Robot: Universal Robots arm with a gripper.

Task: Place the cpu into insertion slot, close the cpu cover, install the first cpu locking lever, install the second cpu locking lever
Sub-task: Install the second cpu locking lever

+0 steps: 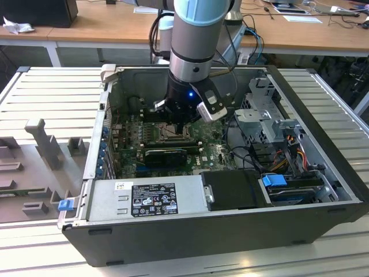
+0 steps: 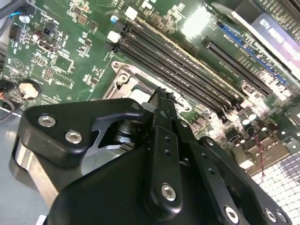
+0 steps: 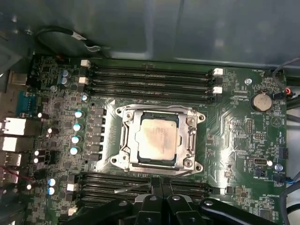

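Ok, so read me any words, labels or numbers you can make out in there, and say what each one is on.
Black label on the grey power supply box: white print, too small to read.
Small white sticker beside it: too small to read.
White lettering on the green motherboard, first wrist view: too small to read.
Card label, second wrist view: blurred and cut off.
The cpu: no readable marking.
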